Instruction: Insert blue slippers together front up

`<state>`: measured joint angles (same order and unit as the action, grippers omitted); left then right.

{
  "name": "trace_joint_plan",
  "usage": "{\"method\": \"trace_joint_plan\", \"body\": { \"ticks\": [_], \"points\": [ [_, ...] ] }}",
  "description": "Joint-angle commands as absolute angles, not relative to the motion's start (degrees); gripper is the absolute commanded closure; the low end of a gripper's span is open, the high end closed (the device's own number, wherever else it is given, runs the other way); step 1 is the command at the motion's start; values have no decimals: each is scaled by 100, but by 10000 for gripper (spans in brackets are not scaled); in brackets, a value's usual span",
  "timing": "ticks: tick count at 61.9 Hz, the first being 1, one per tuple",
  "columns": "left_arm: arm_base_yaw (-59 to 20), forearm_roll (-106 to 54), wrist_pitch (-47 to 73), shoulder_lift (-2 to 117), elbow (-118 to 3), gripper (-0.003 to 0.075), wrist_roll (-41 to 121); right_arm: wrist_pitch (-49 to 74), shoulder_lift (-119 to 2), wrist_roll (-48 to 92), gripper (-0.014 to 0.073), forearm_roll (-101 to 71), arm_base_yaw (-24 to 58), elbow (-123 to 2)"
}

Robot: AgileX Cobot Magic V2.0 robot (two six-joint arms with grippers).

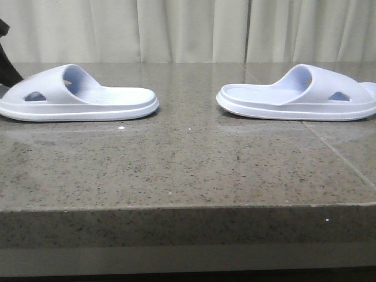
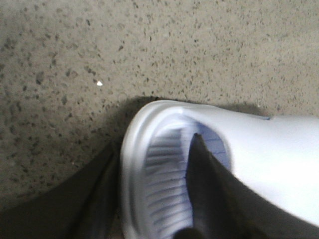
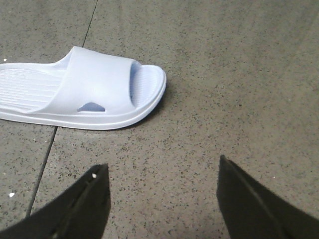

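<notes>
Speckled grey stone table (image 1: 188, 176), pale pleated curtain (image 1: 188, 29) behind it

Two pale blue slippers sit flat, soles down, on the speckled stone table (image 1: 188, 170), well apart, heels pointing toward each other across a bare central gap. Left slipper (image 1: 76, 97): strap end toward the left edge of view, oval side hole visible, heel end toward centre. Right slipper (image 1: 299, 94): mirror orientation, strap toward the right edge, side hole visible, toe cut off by the frame. A dark arm part (image 1: 7, 61) enters at the far left edge, just behind the left slipper's strap end; contact cannot be judged. Pale curtain (image 1: 188, 29) hangs behind the table.
</notes>
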<state>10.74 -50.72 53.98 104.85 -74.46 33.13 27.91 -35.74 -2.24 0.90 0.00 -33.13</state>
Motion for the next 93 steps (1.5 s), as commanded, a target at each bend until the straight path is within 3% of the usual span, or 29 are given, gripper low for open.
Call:
{"method": "trace_joint_plan", "body": {
  "ticks": [1, 18, 48, 69, 93],
  "points": [
    [1026, -5136, 5668, 10315, -7532, 510, 3420, 2409, -3613, -177, 106, 170, -17, -3510],
    [1026, -5160, 5668, 10315, -7532, 741, 3445, 2409, -3613, -177, 106, 170, -17, -3510],
    [1049, -5360, 5910, 9122, -7479, 741, 3591, 2409, -3613, -177, 106, 170, -17, -3510],
    [1049, -7028, 5897, 7398, -5697, 741, 4952, 2362, -3613, -177, 106, 170, -17, -3510],
    [1037, -7913, 5732, 7089, -4318, 741, 5528, 2479, -3669, -177, 106, 102, -17, -3499]
  ]
}}
